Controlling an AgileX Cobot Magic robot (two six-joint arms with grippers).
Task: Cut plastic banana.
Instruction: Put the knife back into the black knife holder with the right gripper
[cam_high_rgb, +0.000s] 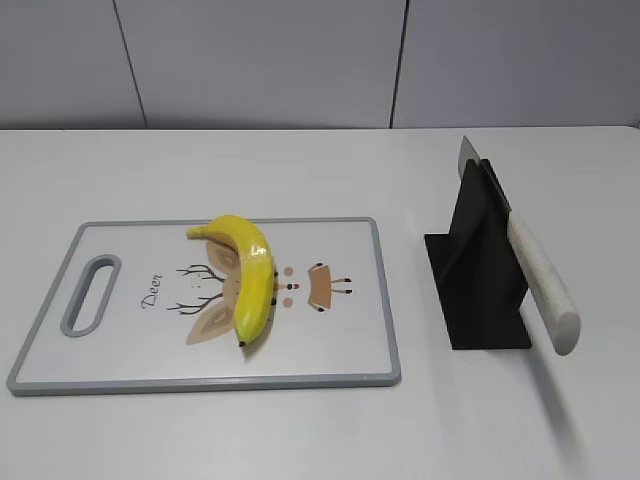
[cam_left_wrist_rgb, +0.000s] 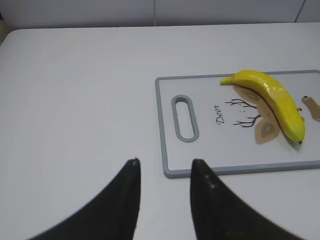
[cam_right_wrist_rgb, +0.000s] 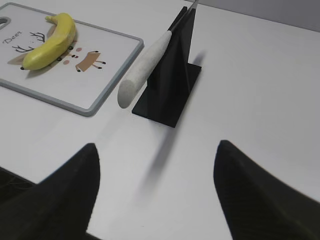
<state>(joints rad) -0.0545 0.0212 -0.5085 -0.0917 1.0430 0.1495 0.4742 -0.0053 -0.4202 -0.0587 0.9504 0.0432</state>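
The yellow plastic banana (cam_high_rgb: 248, 275) lies curved on a white cutting board (cam_high_rgb: 330, 350) with a grey rim and a deer print. It also shows in the left wrist view (cam_left_wrist_rgb: 272, 100) and the right wrist view (cam_right_wrist_rgb: 50, 42). A knife with a pale handle (cam_high_rgb: 542, 285) rests slanted in a black stand (cam_high_rgb: 480, 270); its handle (cam_right_wrist_rgb: 145, 67) points toward my right gripper. My left gripper (cam_left_wrist_rgb: 164, 162) is open and empty, near the board's handle-hole corner. My right gripper (cam_right_wrist_rgb: 157, 150) is wide open and empty, in front of the stand. Neither gripper shows in the exterior view.
The board (cam_left_wrist_rgb: 165, 165) has a grey handle slot (cam_left_wrist_rgb: 184, 117) at its left end. The black stand (cam_right_wrist_rgb: 172, 75) stands just right of the board on the white table. A grey wall runs behind the table.
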